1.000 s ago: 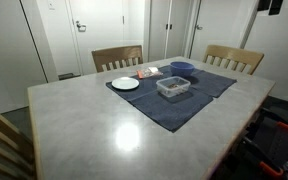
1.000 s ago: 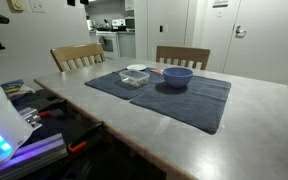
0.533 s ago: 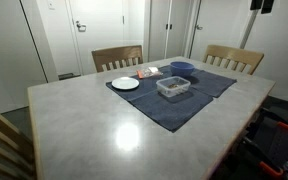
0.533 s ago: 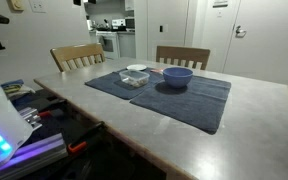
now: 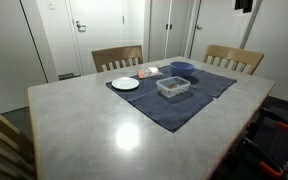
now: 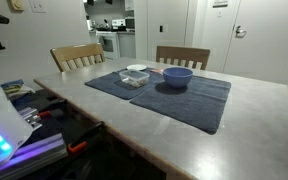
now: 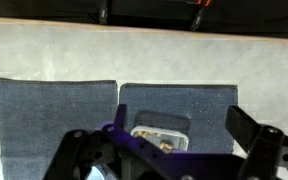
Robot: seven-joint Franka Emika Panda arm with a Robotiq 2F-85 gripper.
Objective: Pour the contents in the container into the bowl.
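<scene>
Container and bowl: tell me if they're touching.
Apart. In an exterior view, a strip of dark cloth shows between the container and the bowl.

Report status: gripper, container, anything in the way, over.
Gripper open, empty, high above clear container. Container untouched on dark mat, blue bowl beside it. Nothing between them.

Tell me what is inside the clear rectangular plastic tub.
In the wrist view the clear rectangular plastic tub holds a few small brownish pieces, too small to identify. Its near end is covered by the tool.
</scene>
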